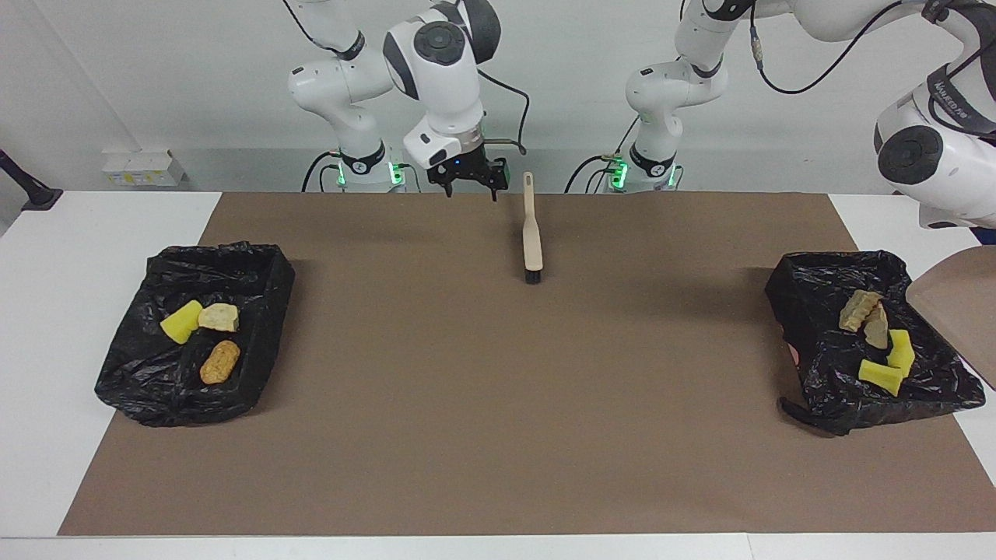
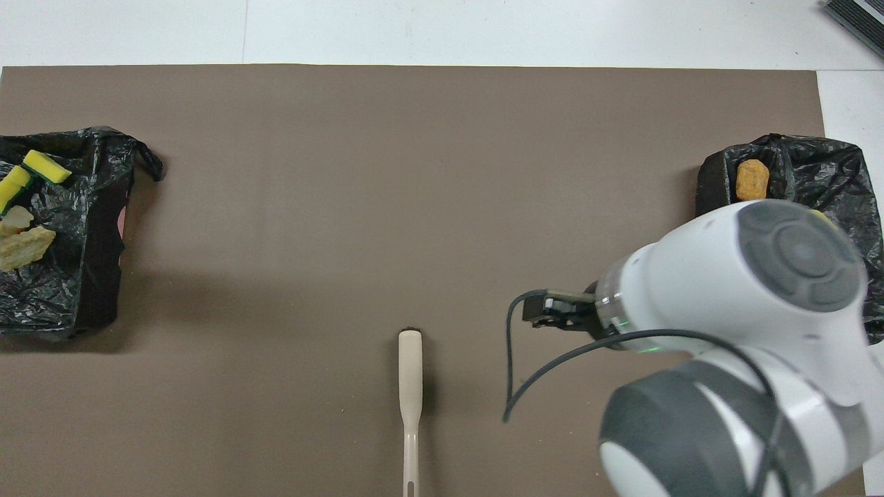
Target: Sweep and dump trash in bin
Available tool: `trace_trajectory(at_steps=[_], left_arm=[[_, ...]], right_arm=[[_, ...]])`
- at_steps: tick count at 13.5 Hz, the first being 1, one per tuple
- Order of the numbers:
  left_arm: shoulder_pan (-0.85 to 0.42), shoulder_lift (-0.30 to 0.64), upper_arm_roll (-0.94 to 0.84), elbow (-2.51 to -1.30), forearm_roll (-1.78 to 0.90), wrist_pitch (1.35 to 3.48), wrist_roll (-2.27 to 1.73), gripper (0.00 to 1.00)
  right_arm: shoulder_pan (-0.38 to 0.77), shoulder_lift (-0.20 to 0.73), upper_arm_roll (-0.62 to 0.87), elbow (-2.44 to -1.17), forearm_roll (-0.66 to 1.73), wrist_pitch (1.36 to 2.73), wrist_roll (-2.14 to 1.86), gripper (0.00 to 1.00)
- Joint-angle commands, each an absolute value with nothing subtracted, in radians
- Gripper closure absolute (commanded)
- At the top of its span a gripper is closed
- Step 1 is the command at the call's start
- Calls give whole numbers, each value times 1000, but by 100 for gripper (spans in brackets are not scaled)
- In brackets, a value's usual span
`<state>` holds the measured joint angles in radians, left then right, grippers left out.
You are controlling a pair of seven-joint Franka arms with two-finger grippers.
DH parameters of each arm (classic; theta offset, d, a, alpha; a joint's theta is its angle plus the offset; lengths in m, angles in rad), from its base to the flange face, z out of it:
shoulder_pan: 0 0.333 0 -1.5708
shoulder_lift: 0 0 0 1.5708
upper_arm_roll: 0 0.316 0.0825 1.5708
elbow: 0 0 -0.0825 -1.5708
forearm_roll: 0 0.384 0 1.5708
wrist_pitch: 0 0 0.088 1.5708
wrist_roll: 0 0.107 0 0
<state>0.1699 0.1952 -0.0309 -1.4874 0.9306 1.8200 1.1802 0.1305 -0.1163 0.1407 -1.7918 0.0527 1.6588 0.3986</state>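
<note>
Covering the tabletop, a brown mat bears two black-lined bins holding the trash. Beige dustpan tilts over one; left gripper unseen. Brush lies free beside the right gripper, fingers spread.

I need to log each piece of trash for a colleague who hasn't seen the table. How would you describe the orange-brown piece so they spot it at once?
Find the black-lined bin at the right arm's end of the brown mat. Three pieces lie in it. The orange-brown bread chunk is the one farthest from the robots, lying alone, oval and darker golden, while the yellow sponge piece and pale bread chunk lie side by side.
</note>
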Motion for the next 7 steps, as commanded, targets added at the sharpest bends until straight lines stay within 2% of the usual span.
trace_trajectory(at_steps=[1,4,7], left_arm=[[150,180,-28,-1428,729,1734,1166,100],[147,111,-28,-1501,489,1709,865,100],[68,32,-32,-1624,339,1701,587,100]], right_arm=[[92,-94,156,-1708,-31,1631,354,0],[71,-83,152,-1605,-31,1585,354,0],[38,-5,152,-1447,-41,1468,354,0]])
